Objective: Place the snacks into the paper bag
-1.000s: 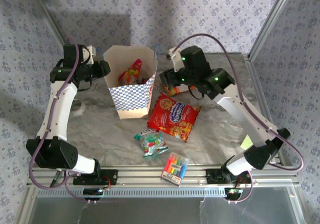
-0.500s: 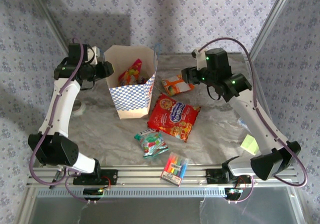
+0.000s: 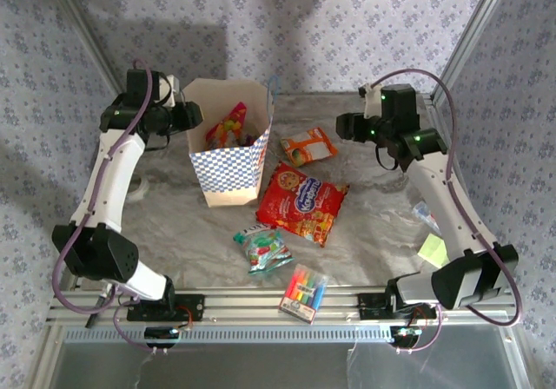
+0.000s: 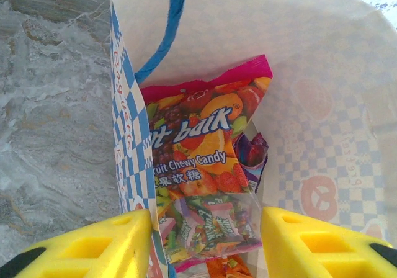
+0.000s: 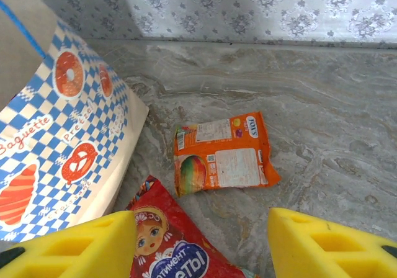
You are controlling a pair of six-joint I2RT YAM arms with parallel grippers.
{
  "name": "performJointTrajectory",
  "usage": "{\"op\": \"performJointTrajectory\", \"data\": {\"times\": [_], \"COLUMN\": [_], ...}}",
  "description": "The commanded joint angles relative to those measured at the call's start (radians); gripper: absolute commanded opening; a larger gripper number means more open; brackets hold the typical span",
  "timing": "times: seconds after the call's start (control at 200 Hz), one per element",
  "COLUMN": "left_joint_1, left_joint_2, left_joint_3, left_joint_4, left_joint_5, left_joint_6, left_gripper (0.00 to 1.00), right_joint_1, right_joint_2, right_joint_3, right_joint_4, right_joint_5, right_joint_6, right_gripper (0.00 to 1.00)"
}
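Marker pack (image 3: pixel 303 292) nearest. Green packet (image 3: pixel 263 248) behind it, then red cookie bag (image 3: pixel 301 202), then orange packet (image 3: pixel 308 146). Paper bag (image 3: pixel 226 170) stands far left with pink-edged candy bag (image 4: pixel 198 141) inside. Left gripper (image 4: pixel 205 228) jaws apart, straddling the bag's left wall. Right gripper (image 5: pixel 203 225) jaws apart, empty, right of orange packet.

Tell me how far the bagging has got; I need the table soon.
Done: a pink-edged candy bag and a purple packet sit inside the paper bag. In hand: nothing; the left gripper is open at the bag's mouth, the right gripper open near the orange-white packet. Left: that packet, the red cookie bag and the green packet on the table.
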Motion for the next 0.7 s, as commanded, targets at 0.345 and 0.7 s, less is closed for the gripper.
{"op": "performJointTrajectory", "data": {"times": [0.345, 0.7], "left_joint_1": [-0.014, -0.015], "left_joint_2": [0.045, 0.068], "left_joint_3": [0.042, 0.049], "left_joint_4": [0.007, 0.007], "left_joint_5": [-0.032, -0.042], "left_joint_6": [0.017, 0.024], "left_gripper": [0.5, 0.51], "right_joint_1": [-0.102, -0.118], "right_joint_2": [0.13, 0.294], "right_joint_3": [-0.013, 0.036], "right_joint_4": [0.073, 0.065], "right_joint_5": [-0.105, -0.114], "right_joint_6": [0.12, 0.154], "right_gripper": [0.61, 0.63]}}
